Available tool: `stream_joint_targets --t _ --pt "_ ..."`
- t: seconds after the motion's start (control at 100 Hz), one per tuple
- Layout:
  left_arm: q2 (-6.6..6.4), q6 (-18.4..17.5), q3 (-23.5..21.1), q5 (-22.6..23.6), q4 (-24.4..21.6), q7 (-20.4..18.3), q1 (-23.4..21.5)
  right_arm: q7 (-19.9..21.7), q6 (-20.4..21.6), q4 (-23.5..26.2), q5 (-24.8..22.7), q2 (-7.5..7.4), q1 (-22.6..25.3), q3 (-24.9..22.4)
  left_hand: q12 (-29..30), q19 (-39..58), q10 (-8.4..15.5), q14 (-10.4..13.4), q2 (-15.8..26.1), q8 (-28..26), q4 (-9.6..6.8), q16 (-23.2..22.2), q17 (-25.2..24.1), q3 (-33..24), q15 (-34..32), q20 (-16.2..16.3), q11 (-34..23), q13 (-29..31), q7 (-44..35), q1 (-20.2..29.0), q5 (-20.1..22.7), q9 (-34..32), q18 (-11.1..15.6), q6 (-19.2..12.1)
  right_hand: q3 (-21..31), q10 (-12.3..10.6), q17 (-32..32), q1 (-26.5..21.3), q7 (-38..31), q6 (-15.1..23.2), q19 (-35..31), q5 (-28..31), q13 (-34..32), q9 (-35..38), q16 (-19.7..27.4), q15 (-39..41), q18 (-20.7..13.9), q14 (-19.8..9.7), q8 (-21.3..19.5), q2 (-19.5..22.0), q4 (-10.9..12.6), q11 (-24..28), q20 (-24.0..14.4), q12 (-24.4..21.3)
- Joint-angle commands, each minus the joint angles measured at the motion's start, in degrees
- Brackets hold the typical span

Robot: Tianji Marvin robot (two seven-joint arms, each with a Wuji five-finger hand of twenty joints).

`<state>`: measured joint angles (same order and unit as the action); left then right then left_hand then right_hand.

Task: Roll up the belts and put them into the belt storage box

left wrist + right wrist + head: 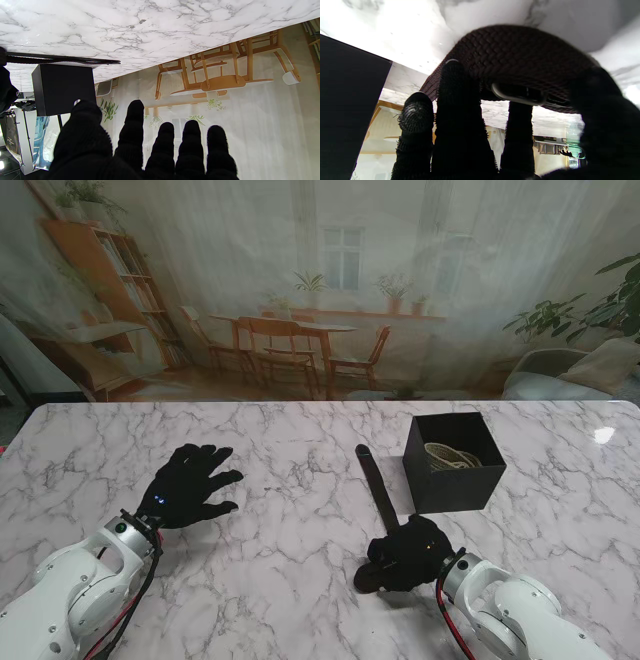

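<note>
A dark woven belt [377, 485] lies on the marble table, its free end pointing away from me beside the black storage box [453, 463]. The near end is curled into a roll under my right hand [408, 552], which is shut on it. The right wrist view shows the fingers [460, 112] wrapped on the woven roll [520, 52] with its metal buckle [520, 96]. A pale rolled belt [452, 456] sits inside the box. My left hand [190, 485] is held open above the table far to the left, fingers [135, 130] spread and holding nothing.
The box [63, 87] and the stretched belt [62, 60] also show in the left wrist view. A printed backdrop of a dining room stands behind the table's far edge [320, 404].
</note>
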<state>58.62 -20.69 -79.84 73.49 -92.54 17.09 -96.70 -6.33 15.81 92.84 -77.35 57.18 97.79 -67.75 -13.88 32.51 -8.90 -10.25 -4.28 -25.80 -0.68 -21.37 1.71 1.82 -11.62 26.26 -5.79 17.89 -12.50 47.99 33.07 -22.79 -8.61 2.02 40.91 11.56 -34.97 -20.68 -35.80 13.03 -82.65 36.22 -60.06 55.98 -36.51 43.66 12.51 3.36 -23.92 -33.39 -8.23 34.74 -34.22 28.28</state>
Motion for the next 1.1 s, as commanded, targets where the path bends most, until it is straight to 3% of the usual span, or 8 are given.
stream_joint_targets --t 0.0,0.11,0.4,0.64,0.81,0.94,1.05,1.09 --pt "0.07 0.12 0.13 0.04 -0.02 -0.81 -0.06 -0.02 0.39 0.92 -1.73 -0.39 1.62 -0.72 -0.51 -2.35 -0.11 -0.12 2.22 -0.28 1.04 -0.49 -0.87 -0.24 1.5 0.93 0.16 -0.4 -0.21 1.33 -0.12 2.13 -1.32 0.86 -2.85 -7.53 2.59 2.37 -0.72 -2.96 0.44 0.23 6.01 -4.95 -2.06 -1.32 -1.82 -0.71 -2.83 2.16 2.25 -2.95 -1.75 0.44" --pt "0.08 0.09 0.08 0.05 0.0 -0.64 -0.09 -0.95 0.93 2.14 -4.32 -0.69 2.66 -1.71 -0.51 -2.37 -0.1 -0.12 2.2 -0.27 1.05 -0.51 -0.87 -0.21 1.49 0.94 0.17 -0.4 -0.18 1.23 -0.19 2.17 -1.34 0.78 -6.74 -5.58 7.04 5.49 0.91 -3.11 1.92 -0.8 14.66 -14.33 -3.28 -0.16 -3.89 -0.9 -3.3 2.72 2.88 -2.52 -3.37 1.85" --pt "0.08 0.07 0.05 0.01 0.04 -0.61 -0.1 -5.49 -0.31 2.53 -10.11 -1.51 3.12 -1.9 -0.52 -2.44 -0.16 -0.09 2.17 -0.28 1.04 -0.53 -0.9 -0.25 1.53 0.97 0.19 -0.39 -0.19 1.17 -0.13 2.14 -1.34 0.81 -0.95 -0.4 14.17 11.89 4.53 -5.29 4.06 -6.67 26.56 -31.48 -3.07 1.17 -5.38 0.38 -3.37 -0.16 2.44 -1.87 -7.16 3.33" --pt "0.08 0.05 0.07 0.01 0.07 -0.65 -0.08 -2.19 -0.05 3.28 -11.66 -1.74 3.7 -2.74 -0.52 -2.47 -0.03 -0.06 2.1 -0.28 1.04 -0.53 -0.85 -0.25 1.54 1.0 0.2 -0.37 -0.16 1.1 -0.2 2.14 -1.38 0.8 0.06 0.47 25.25 13.56 14.96 -10.44 22.17 -16.63 33.7 -37.01 12.97 -22.37 3.64 4.89 3.1 -0.59 1.95 -11.71 -1.97 -8.72" --pt "0.07 0.09 0.11 0.0 0.11 -0.71 -0.03 -0.14 0.21 3.74 -11.62 -1.69 4.12 -3.32 -0.52 -2.52 -0.12 -0.08 2.07 -0.29 1.03 -0.54 -0.87 -0.27 1.55 1.01 0.19 -0.39 -0.17 1.14 -0.14 2.14 -1.41 0.82 -0.24 0.36 25.51 10.13 8.75 -11.14 26.86 -10.05 31.77 -36.83 18.38 -29.95 6.86 5.96 -1.83 -2.09 2.6 -12.46 2.94 -12.3" --pt "0.07 0.09 0.2 -0.03 0.18 -0.77 0.07 1.42 0.81 4.18 -11.14 -1.62 4.43 -3.69 -0.52 -2.54 -0.07 -0.07 2.1 -0.29 1.03 -0.53 -0.88 -0.27 1.57 1.03 0.19 -0.43 -0.18 1.13 -0.16 2.13 -1.41 0.76 -3.55 -0.91 21.67 2.27 5.35 -10.67 25.65 -8.63 26.79 -33.11 18.67 -29.87 7.13 5.45 -7.63 -3.52 3.75 -10.86 4.1 -12.56" --pt "0.06 0.1 0.26 -0.04 0.22 -0.82 0.12 1.89 0.77 3.74 -10.46 -1.55 4.09 -3.42 -0.52 -2.55 -0.05 -0.08 2.07 -0.3 1.03 -0.53 -0.86 -0.26 1.57 1.04 0.2 -0.43 -0.18 1.14 -0.17 2.16 -1.39 0.77 -6.11 -7.92 18.73 -6.75 3.39 -9.05 24.5 -8.84 20.16 -17.74 17.64 -28.17 6.39 2.86 -10.73 -4.2 4.75 -5.01 4.64 -9.11" --pt "0.06 0.12 0.26 -0.01 0.22 -0.8 0.12 2.45 0.74 3.56 -9.83 -1.48 3.93 -3.28 -0.51 -2.55 -0.14 -0.05 2.06 -0.29 1.03 -0.54 -0.87 -0.28 1.56 1.05 0.2 -0.4 -0.17 1.21 -0.2 2.18 -1.39 0.84 -1.01 -8.99 18.54 -7.34 3.63 -8.95 24.47 -9.4 19.02 -14.02 16.92 -28.2 6.15 2.25 -10.62 -4.2 4.45 -4.52 4.99 -5.98"
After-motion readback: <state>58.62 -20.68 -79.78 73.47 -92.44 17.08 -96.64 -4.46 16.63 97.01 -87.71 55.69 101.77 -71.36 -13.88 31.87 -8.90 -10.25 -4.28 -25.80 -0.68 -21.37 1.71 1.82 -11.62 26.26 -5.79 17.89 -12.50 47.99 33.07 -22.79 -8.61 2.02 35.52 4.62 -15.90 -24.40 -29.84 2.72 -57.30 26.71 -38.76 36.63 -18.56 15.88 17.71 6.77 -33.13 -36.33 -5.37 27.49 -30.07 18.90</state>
